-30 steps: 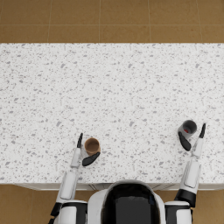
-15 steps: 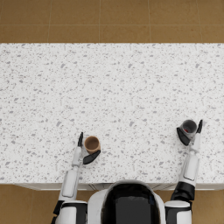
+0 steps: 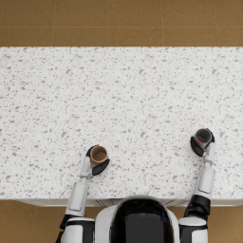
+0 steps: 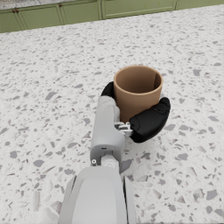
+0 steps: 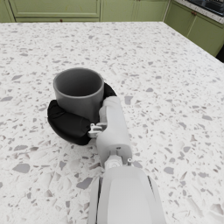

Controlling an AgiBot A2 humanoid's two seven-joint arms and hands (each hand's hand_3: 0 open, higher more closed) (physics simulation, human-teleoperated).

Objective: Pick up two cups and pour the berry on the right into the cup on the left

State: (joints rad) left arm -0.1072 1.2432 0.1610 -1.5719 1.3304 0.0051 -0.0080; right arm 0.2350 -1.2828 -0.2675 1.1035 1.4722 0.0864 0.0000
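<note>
While both hands grip — cups (image 3: 98, 154) upright

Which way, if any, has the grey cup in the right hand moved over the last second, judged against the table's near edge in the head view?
Yes. The grey cup has shifted slightly away from the table's near edge, carried by the right hand.

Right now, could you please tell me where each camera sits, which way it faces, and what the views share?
Head view: on the head, looking steeply down at the speckled counter; both arms show, left hand around the brown cup, right hand around the grey cup.
Left wrist view: on the left forearm, looking along it; fingers wrap the brown cup.
Right wrist view: on the right forearm, looking along it; fingers wrap the grey cup.
Shared: each wrist view repeats one hand and cup from the head view.
</note>
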